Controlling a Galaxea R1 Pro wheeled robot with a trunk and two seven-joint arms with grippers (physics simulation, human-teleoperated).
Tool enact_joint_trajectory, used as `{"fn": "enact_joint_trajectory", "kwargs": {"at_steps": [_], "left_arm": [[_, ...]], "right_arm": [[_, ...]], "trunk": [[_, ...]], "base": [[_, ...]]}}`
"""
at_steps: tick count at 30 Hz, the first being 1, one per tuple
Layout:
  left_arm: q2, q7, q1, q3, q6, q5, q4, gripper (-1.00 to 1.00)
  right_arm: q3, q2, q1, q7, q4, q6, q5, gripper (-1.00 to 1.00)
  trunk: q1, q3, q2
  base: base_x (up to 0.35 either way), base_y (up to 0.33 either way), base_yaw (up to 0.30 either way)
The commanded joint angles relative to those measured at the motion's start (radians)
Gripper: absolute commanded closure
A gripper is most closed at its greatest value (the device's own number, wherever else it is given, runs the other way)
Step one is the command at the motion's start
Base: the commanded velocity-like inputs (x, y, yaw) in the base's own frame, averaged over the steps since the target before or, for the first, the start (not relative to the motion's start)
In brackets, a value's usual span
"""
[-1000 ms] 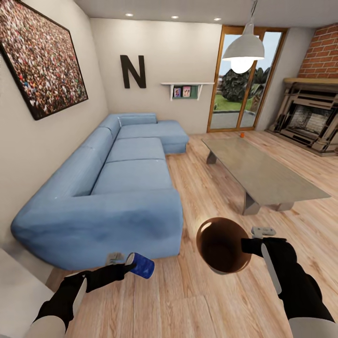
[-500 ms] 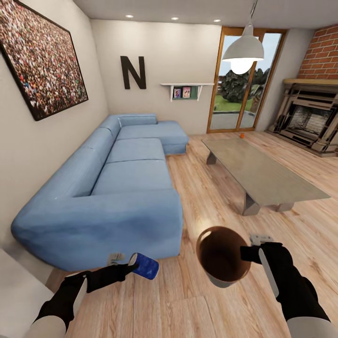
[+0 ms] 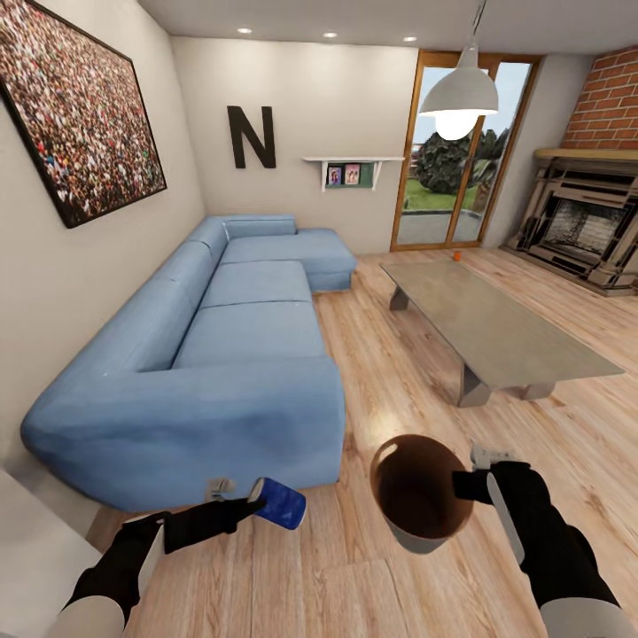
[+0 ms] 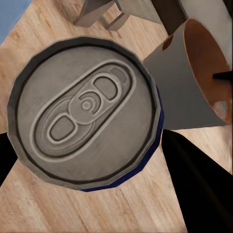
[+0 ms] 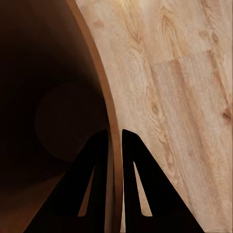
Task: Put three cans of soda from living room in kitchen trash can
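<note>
The left gripper [image 3: 252, 507] clamps the blue can [image 3: 282, 502], tilted toward the bin [image 3: 416, 532], whose rim the right gripper [image 3: 461, 486] pinches.

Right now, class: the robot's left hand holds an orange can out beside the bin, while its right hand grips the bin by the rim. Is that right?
One thing is wrong: the can is dark blue, not orange, as the head view shows. The rest stands: the left hand holds it beside the bin, and the right hand pinches the bin's rim, seen in the right wrist view.
</note>
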Motion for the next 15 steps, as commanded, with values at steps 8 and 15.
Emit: {"fn": "enact_joint_trajectory", "kwargs": {"at_steps": [8,15], "left_arm": [[0.000,-0.070,0.000,-0.001,0.001,0.001,0.000,1.00],[0.000,-0.116,0.000,-0.002,0.003,0.002,0.001,1.00]], "right_arm": [[0.002,0.001,-0.001,0.006,0.029,-0.004,-0.013,1.00],[0.003,0.002,-0.001,0.005,0.033,-0.004,-0.013,1.00]], "trunk": [[0.000,0.000,0.000],[0.000,0.000,0.000]], "base": [[0.000,0.000,0.000],[0.000,0.000,0.000]]}}
